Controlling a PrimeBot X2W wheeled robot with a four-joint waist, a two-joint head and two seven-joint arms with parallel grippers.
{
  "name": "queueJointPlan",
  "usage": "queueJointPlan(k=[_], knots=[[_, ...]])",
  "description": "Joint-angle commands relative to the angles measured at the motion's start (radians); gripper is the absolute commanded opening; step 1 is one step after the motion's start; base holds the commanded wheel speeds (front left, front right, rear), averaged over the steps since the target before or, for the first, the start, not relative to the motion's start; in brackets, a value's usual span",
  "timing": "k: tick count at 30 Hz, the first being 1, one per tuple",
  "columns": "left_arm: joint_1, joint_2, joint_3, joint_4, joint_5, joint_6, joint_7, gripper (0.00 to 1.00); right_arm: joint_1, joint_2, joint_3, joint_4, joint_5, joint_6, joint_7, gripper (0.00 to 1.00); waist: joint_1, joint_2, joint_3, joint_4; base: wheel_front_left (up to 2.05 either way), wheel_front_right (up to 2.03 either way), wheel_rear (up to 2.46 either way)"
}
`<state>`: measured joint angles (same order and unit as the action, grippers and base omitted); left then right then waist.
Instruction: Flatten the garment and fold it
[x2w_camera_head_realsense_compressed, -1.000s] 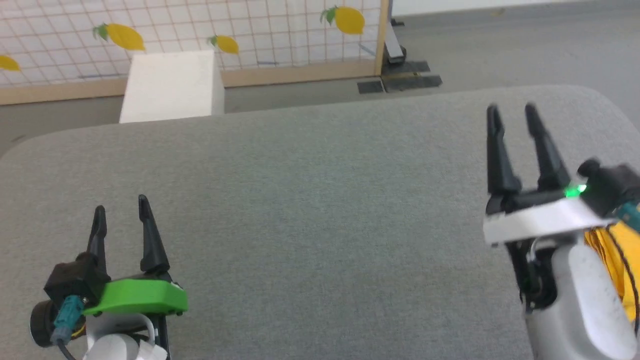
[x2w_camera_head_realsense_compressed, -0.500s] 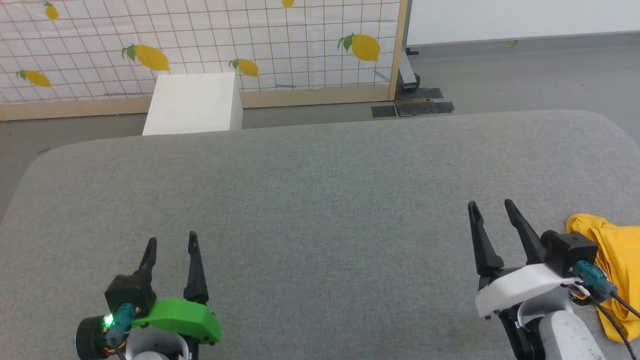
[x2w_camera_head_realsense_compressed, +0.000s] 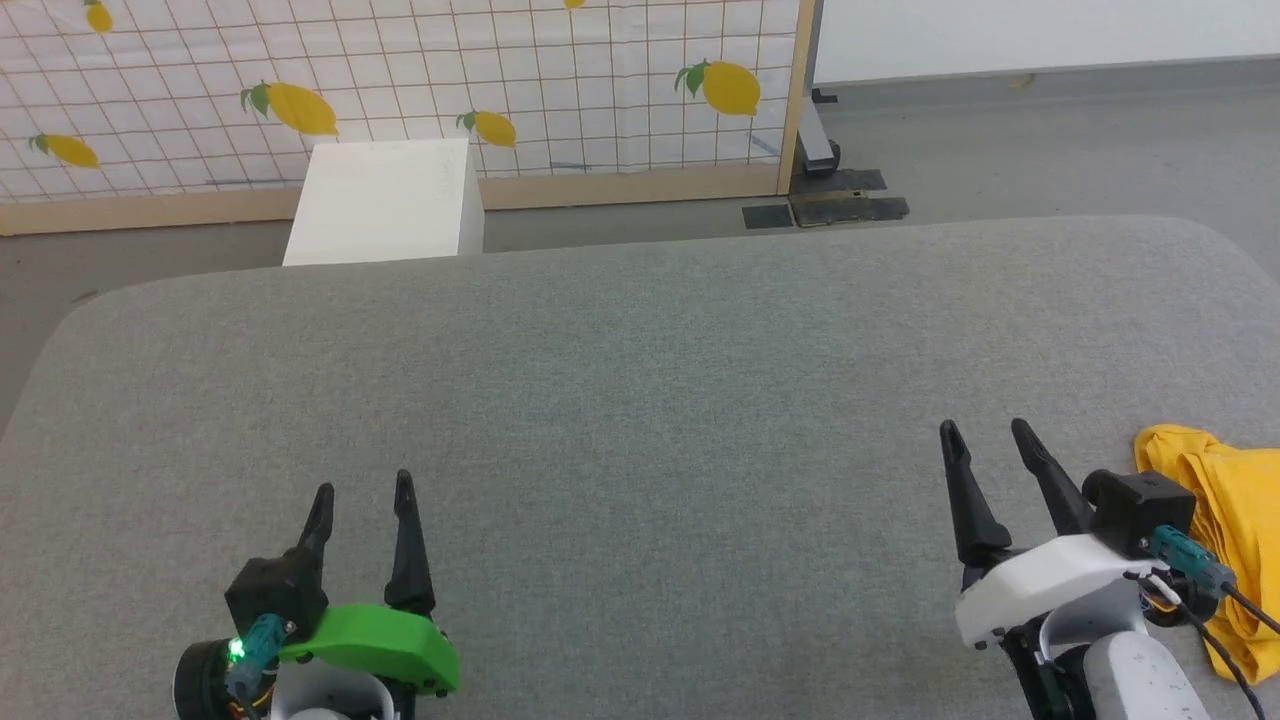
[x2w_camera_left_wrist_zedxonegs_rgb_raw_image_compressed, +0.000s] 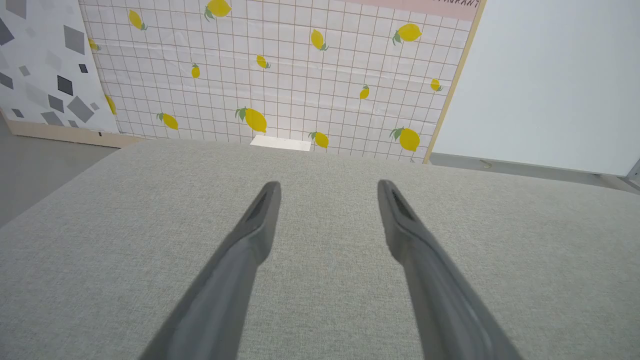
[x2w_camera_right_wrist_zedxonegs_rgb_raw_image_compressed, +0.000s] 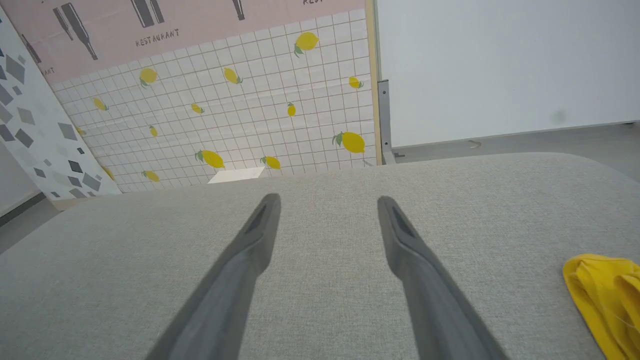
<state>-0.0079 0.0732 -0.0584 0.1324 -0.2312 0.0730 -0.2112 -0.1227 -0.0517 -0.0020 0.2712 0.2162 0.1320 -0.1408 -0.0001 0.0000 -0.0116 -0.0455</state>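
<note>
The job is done: the garment (x2w_camera_head_realsense_compressed: 1230, 500) lies folded on the near right of the tabletop (x2w_camera_head_realsense_compressed: 640, 400), just beside the right gripper (x2w_camera_head_realsense_compressed: 984, 427), whose jaws, like those of the left gripper (x2w_camera_head_realsense_compressed: 363, 483), stand spread and empty, so flattening and folding are all behind me.

Head high, wrists low, shared table (x2w_camera_head_realsense_compressed: 640, 400)

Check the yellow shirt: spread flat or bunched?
Neither: the garment sits in a folded bundle on the grey surface, beside the right claw.
</note>
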Motion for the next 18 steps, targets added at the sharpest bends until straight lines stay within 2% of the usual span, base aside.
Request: queueJointPlan(k=[1, 6, 7, 18], knots=[[-0.008, -0.001, -0.001, 0.006, -0.009, 0.005, -0.008, 1.00, 0.007, 0.001, 0.002, 0.003, 0.009, -0.001, 0.001, 1.00, 0.0001, 0.0000, -0.001, -0.001, 0.00, 0.00, 0.00], [-0.010, 0.001, -0.002, 0.017, -0.014, 0.005, -0.012, 1.00, 0.007, 0.001, 0.006, 0.005, 0.010, -0.001, 0.002, 1.00, 0.0001, 0.0000, -0.001, -0.002, 0.00, 0.00, 0.00], [-0.002, 0.000, -0.001, 0.017, -0.005, 0.000, -0.006, 0.00, 0.000, 0.000, 0.004, 0.003, 0.005, 0.000, 0.000, 0.00, 0.0001, 0.0000, -0.001, -0.002, 0.00, 0.00, 0.00], [-0.001, -0.001, 0.002, 0.008, 0.009, -0.005, 0.007, 0.00, 0.007, 0.000, 0.003, -0.013, -0.008, 0.000, 0.008, 0.00, 0.0001, 0.0000, 0.000, 0.001, 0.00, 0.00, 0.00]])
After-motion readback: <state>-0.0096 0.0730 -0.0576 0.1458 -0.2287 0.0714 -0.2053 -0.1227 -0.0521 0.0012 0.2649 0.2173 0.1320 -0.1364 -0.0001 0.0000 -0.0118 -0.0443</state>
